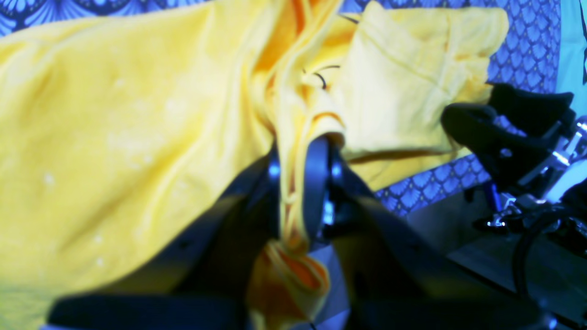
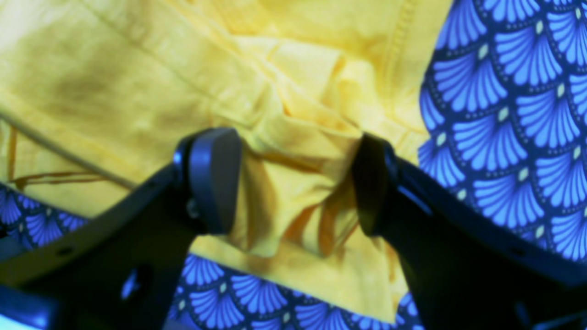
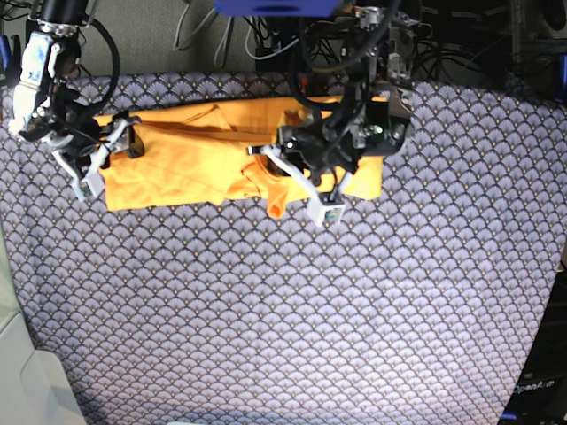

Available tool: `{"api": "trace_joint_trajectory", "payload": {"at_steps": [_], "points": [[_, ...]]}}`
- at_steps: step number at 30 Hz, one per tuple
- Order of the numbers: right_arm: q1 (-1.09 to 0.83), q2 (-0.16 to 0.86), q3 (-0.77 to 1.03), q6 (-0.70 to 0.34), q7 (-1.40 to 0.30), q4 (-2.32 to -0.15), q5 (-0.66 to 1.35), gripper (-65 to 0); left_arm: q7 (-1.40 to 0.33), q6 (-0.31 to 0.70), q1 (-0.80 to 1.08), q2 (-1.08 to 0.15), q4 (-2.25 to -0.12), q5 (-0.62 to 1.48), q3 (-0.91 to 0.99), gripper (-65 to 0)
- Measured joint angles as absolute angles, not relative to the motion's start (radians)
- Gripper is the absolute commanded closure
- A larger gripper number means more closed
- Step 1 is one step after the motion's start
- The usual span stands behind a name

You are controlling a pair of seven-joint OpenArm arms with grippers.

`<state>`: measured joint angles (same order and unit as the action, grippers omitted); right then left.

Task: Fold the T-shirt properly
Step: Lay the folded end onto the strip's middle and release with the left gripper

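Observation:
The yellow-orange T-shirt (image 3: 177, 164) lies crumpled in a long band across the back of the scallop-patterned cloth (image 3: 283, 310). In the left wrist view my left gripper (image 1: 298, 183) is shut on a narrow ridge of the T-shirt (image 1: 128, 137), with the fabric pulled into pleats running into the jaws. In the base view the left gripper (image 3: 270, 168) sits near the shirt's middle and a small lobe of fabric hangs below it. At the shirt's left end, my right gripper (image 3: 131, 137) stands open. Its fingers (image 2: 215, 178) straddle a bunched fold of the T-shirt (image 2: 293, 192) near a hemmed edge.
The patterned cloth (image 2: 504, 114) covers the whole table. Cables and dark equipment (image 3: 266, 27) crowd the back edge. A pale surface (image 3: 18, 372) lies past the cloth's left edge. Black arm hardware (image 1: 518, 137) shows at the right of the left wrist view.

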<state>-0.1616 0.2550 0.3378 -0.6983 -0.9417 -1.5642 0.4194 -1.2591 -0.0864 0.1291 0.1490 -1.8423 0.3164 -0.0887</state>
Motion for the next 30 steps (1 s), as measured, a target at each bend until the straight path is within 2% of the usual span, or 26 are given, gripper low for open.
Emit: {"api": "trace_joint_trajectory", "payload": {"at_steps": [6, 9, 14, 28, 30], "points": [[-0.162, 0.255, 0.338, -0.698, -0.941, -1.564, 0.419, -39.1, -1.259, -0.087, 0.125, 0.149, -1.838, 0.316, -0.090, 0.0], [-0.162, 0.255, 0.338, -0.698, -0.941, -1.564, 0.419, -39.1, -1.196, -0.170, 0.125, 0.149, -1.838, 0.320, -0.096, 0.0], [-0.161, 0.255, 0.338, -0.698, -0.942, -1.564, 0.419, -39.1, -1.181, -0.245, 0.127, 0.147, -1.773, 0.375, -0.150, 0.0], [-0.161, 0.255, 0.338, -0.698, -0.942, -1.564, 0.419, -39.1, -1.174, -0.250, 0.110, 0.147, -1.760, 0.383, -0.152, 0.0], [-0.161, 0.255, 0.338, -0.698, -0.941, -1.564, 0.420, -39.1, -1.177, -0.246, 0.110, 0.147, -1.761, 0.383, -0.152, -7.5]]}}
